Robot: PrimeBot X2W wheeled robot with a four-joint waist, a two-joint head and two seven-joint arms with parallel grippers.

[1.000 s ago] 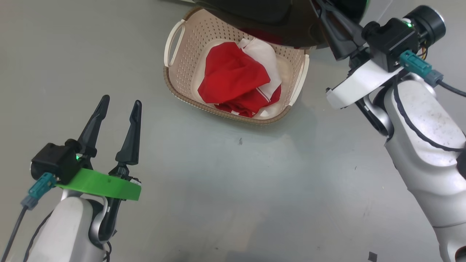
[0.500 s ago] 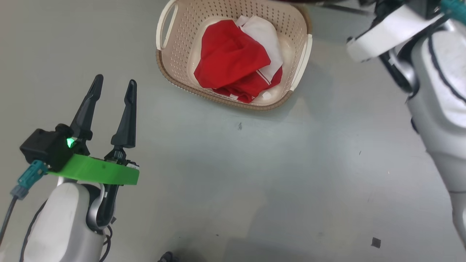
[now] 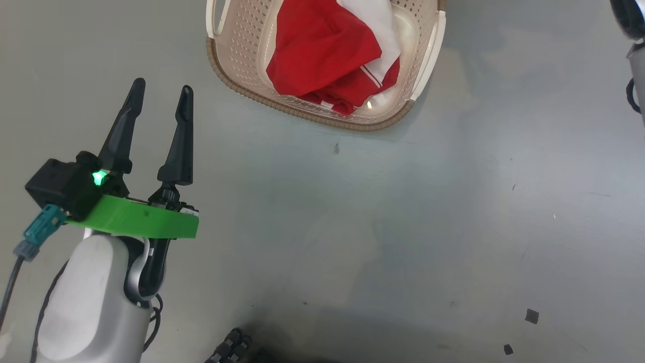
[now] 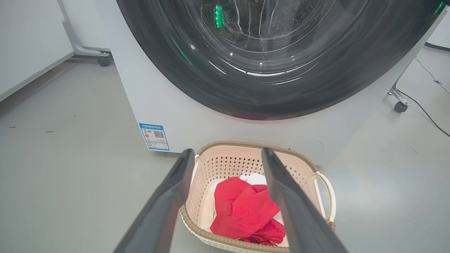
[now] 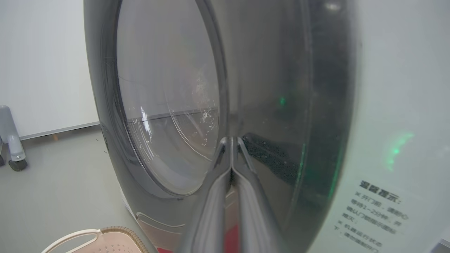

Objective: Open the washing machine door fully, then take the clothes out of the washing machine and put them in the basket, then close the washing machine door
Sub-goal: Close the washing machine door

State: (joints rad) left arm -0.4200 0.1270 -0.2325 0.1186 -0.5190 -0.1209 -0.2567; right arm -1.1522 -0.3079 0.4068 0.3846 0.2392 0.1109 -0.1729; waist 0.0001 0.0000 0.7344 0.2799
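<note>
Clothes (image 3: 322, 55) lie heaped in the basket (image 3: 239, 40), left jaws wide and empty, right jaws pressed together.

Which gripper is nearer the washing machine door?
Right. The right gripper, shut, points at the washing machine door from close by; the left gripper, open, hangs over the floor, short of the basket.

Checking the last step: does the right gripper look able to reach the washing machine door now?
Probably yes: the right gripper, shut, points straight at the washing machine door, with nothing between them.
</note>
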